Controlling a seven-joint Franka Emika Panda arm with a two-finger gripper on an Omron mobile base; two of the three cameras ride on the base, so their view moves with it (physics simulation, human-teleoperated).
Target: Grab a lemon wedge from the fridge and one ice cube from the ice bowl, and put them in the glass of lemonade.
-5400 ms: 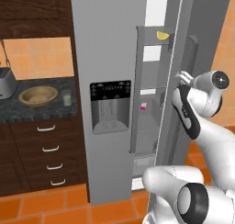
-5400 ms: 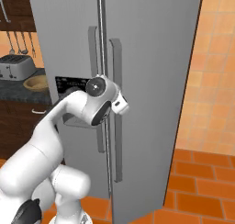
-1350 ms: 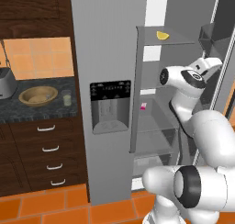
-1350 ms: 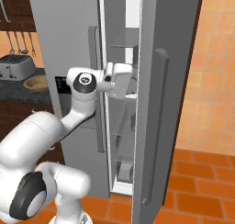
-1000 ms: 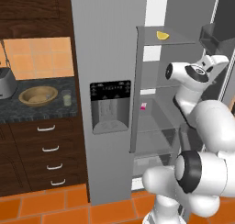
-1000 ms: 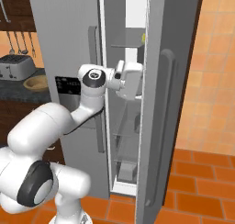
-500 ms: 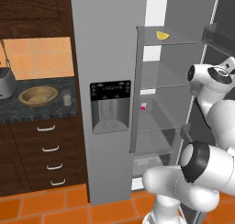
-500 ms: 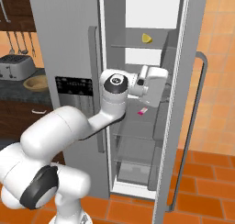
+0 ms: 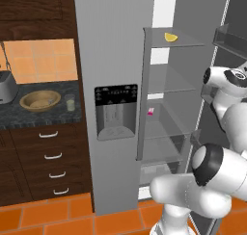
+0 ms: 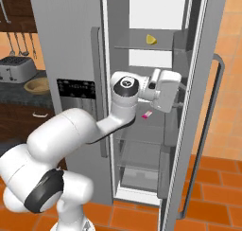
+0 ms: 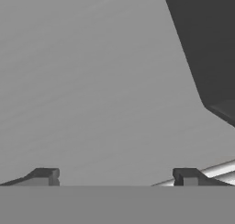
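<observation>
**Fridge open, lemon wedge waiting on the top shelf**

Now the fridge (image 9: 116,60) is seen with its right door swung wide. Inside the doorway, level with the middle shelves, the gripper (image 11: 117,176) is held with its jaws spread wide and nothing between them. On the counter's right edge the wooden bowl (image 9: 40,100) sits just beside the glass of lemonade (image 9: 70,102). Near the top shelf's front edge lies the lemon wedge (image 9: 170,37); it is judged light, soft and slippery, best pinched gently across its flat faces.
</observation>
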